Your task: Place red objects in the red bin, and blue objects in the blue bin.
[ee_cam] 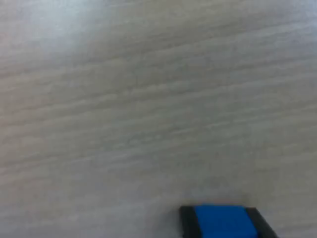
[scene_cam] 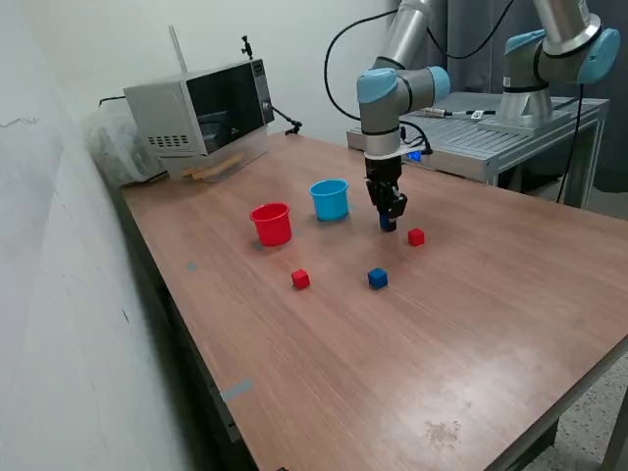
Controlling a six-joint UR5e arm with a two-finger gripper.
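My gripper hangs low over the wooden table, to the exterior view's right of the light blue cup. It is shut on a dark blue cube. In the wrist view this cube sits between two dark fingertips, close over the wood. The red cup stands upright to the exterior view's left of the blue cup. A second dark blue cube and a red cube lie nearer the front. Another red cube lies just beside the gripper.
A microwave-like grey box stands at the table's back left corner. A second robot arm stands on a metal platform behind the table. A white wall runs along the exterior view's left.
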